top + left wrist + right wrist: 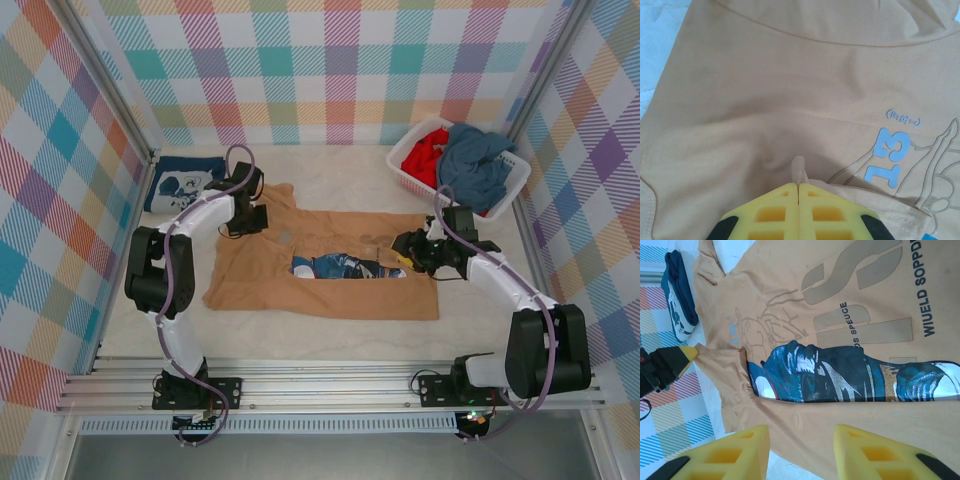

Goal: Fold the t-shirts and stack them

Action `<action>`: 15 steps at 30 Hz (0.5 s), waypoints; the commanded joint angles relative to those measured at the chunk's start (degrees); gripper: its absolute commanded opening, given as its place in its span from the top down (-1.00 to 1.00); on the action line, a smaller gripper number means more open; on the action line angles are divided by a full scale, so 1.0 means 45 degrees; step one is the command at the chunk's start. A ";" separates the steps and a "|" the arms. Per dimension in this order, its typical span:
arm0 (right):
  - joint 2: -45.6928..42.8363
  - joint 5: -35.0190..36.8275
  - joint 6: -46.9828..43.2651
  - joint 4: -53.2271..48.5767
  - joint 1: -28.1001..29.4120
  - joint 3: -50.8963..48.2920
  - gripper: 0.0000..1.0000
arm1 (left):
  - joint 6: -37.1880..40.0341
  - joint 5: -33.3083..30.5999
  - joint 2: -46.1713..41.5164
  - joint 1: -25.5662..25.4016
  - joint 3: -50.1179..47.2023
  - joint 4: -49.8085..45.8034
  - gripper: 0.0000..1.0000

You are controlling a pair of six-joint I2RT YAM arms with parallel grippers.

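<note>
A tan t-shirt [330, 290] with a dark blue-and-white print [345, 267] lies partly folded in the middle of the table. My left gripper [262, 215] is at its far left corner. In the left wrist view the yellow jaws [799, 186] are shut on a small pinch of the tan fabric [765, 100]. My right gripper [405, 252] hovers over the shirt's right side. It stands open [801, 437] with the tan cloth [805, 415] below the gap, not gripped. A folded navy t-shirt [185, 182] with a white graphic lies at the far left [680, 295].
A white slatted basket [408, 163] at the back right holds a red t-shirt [428, 155] and a grey-blue t-shirt [475, 160]. Plaid walls close in the table on the left, back and right. A metal rail [330, 385] runs along the near edge.
</note>
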 commanded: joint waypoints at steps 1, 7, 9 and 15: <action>0.0165 -0.0298 0.0068 0.0183 0.0069 0.0112 0.23 | 0.0354 -0.0157 -0.0015 -0.0059 0.0193 0.0124 1.00; 0.0272 0.0359 -0.0074 -0.0832 0.0077 0.0156 0.23 | 0.0387 -0.0800 0.0657 -0.0040 0.0679 -0.0179 0.37; 0.0162 0.0984 -0.0020 -0.1459 0.0071 0.0178 0.20 | -0.0203 -0.1825 0.0553 -0.0040 0.0932 -0.0866 -0.05; -0.0729 0.3532 0.0891 -0.4192 0.0051 0.0069 0.18 | -0.3953 -0.2376 -0.2304 0.0019 -0.0519 -0.3598 -0.24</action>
